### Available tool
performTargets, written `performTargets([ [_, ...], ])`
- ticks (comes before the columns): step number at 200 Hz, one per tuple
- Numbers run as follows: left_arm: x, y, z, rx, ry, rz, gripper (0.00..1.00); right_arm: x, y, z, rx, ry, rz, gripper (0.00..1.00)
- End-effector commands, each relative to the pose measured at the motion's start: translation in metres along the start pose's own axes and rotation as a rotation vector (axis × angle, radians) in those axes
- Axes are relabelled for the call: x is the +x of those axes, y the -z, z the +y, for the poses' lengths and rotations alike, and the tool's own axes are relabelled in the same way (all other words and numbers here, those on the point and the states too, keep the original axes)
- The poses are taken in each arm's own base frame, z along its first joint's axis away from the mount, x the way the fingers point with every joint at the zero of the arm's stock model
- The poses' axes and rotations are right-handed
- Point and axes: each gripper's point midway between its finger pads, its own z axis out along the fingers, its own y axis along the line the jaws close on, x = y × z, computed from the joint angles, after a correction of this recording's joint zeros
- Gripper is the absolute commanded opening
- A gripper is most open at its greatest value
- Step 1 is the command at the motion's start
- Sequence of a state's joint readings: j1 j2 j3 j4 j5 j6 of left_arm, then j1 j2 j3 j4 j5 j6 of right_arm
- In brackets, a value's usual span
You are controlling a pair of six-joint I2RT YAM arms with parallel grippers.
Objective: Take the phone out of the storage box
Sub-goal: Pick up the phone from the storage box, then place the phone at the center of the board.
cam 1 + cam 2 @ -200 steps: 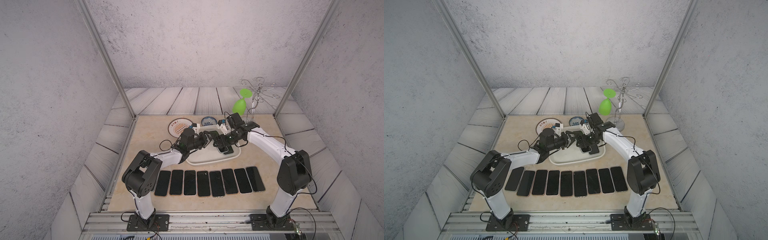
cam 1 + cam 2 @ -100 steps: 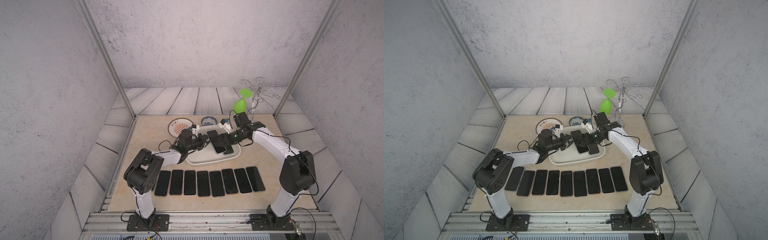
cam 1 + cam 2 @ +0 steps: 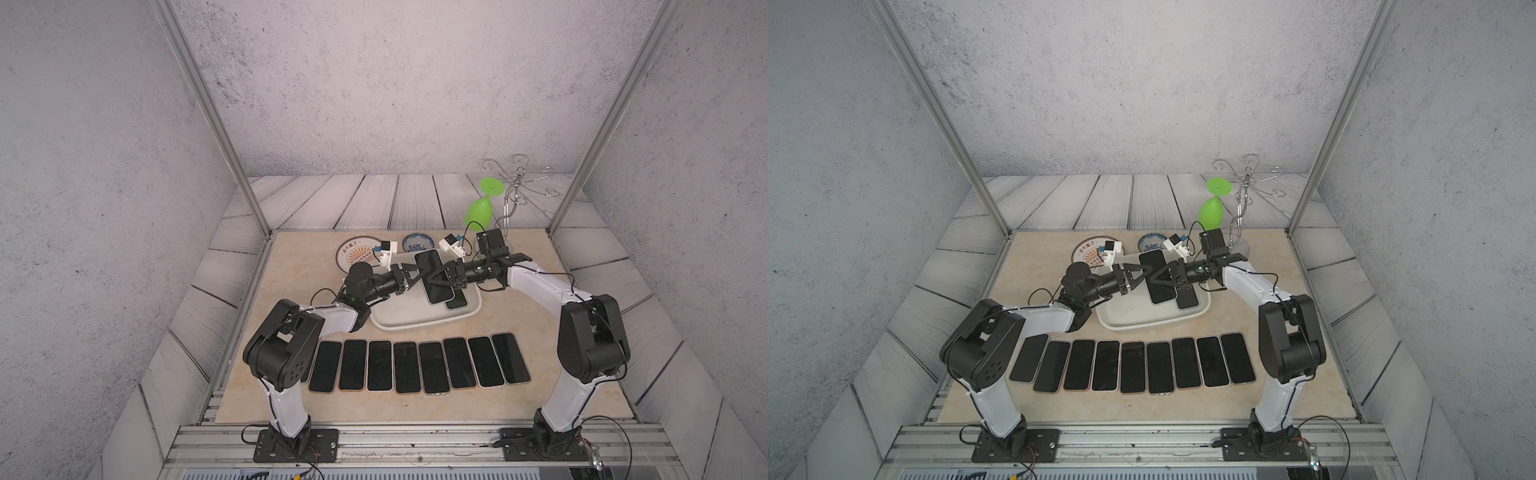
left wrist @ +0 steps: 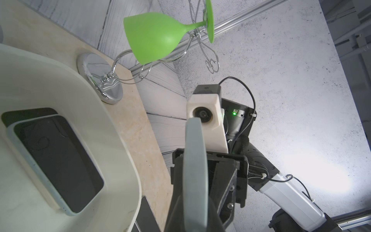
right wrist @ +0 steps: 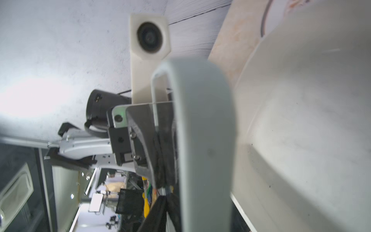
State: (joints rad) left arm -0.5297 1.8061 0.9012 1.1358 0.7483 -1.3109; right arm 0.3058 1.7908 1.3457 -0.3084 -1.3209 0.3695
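Observation:
In both top views a dark phone hangs over the storage box, a shallow white tray. My left gripper is shut on its left long edge. My right gripper is shut on the opposite edge. The left wrist view shows the phone edge-on in the left gripper. It also stands edge-on in the right wrist view at the right gripper. A second phone lies in the box.
Several phones lie in a row on the table in front of the box. Behind the box are an orange-patterned plate, a blue-and-white dish and a wire rack holding a green glass.
The left gripper closed on the phone and raised it off the box floor. The right gripper, open half a second ago, has closed on the phone's other edge.

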Motion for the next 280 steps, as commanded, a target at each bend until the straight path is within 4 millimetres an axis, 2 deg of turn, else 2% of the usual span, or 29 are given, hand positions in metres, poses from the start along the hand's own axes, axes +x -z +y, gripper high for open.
performTargets([
  [1, 0.001, -0.002, -0.017, 0.077, 0.096, 0.072, 0.41, 0.003, 0.003, 0.042, -0.098, 0.061, 0.025, 0.1],
  [5, -0.002, 0.001, -0.017, 0.076, 0.099, 0.068, 0.52, 0.001, 0.007, 0.042, -0.088, 0.059, 0.014, 0.07],
  [13, -0.013, 0.012, -0.015, 0.071, 0.105, 0.044, 0.67, -0.003, 0.017, 0.043, -0.062, 0.061, -0.012, 0.04],
  [19, -0.023, 0.022, -0.012, 0.062, 0.109, 0.02, 0.92, -0.005, 0.027, 0.041, -0.026, 0.059, -0.04, 0.02],
  [22, -0.028, 0.029, -0.011, 0.054, 0.11, 0.007, 1.0, -0.007, 0.032, 0.037, 0.002, 0.049, -0.057, 0.02],
  [39, -0.053, 0.063, -0.003, -0.012, 0.12, -0.058, 0.98, -0.012, 0.072, 0.001, 0.233, -0.05, -0.152, 0.0],
  [52, -0.063, 0.084, -0.001, -0.079, 0.097, -0.08, 0.98, 0.0, 0.111, -0.042, 0.507, -0.169, -0.175, 0.0],
  [54, -0.064, 0.086, -0.006, -0.08, 0.074, -0.082, 0.98, 0.003, 0.119, -0.049, 0.553, -0.186, -0.174, 0.0],
  [65, -0.059, 0.092, -0.012, -0.155, 0.014, -0.05, 0.98, 0.016, 0.153, -0.075, 0.723, -0.269, -0.192, 0.0],
  [78, -0.051, 0.102, -0.017, -0.279, -0.083, -0.018, 0.98, 0.027, 0.184, -0.091, 0.83, -0.328, -0.234, 0.0],
  [99, -0.041, 0.118, -0.025, -0.401, -0.17, 0.008, 0.98, 0.05, 0.208, -0.114, 0.949, -0.383, -0.193, 0.0],
  [114, -0.036, 0.123, -0.025, -0.414, -0.182, 0.001, 0.98, 0.064, 0.211, -0.13, 0.991, -0.436, -0.122, 0.0],
  [149, -0.026, 0.125, -0.013, -0.401, -0.156, 0.018, 0.98, 0.066, 0.19, -0.166, 0.866, -0.457, -0.075, 0.0],
  [161, -0.021, 0.122, -0.011, -0.385, -0.145, 0.048, 0.98, 0.07, 0.19, -0.179, 0.869, -0.483, -0.046, 0.0],
  [188, -0.019, 0.123, -0.004, -0.383, -0.132, 0.045, 0.98, 0.075, 0.181, -0.192, 0.821, -0.498, -0.028, 0.0],
  [244, -0.017, 0.124, 0.004, -0.389, -0.113, 0.038, 0.98, 0.096, 0.17, -0.219, 0.794, -0.566, -0.008, 0.0],
  [280, -0.013, 0.127, 0.011, -0.404, -0.104, 0.033, 0.98, 0.109, 0.166, -0.227, 0.782, -0.6, 0.015, 0.0],
])
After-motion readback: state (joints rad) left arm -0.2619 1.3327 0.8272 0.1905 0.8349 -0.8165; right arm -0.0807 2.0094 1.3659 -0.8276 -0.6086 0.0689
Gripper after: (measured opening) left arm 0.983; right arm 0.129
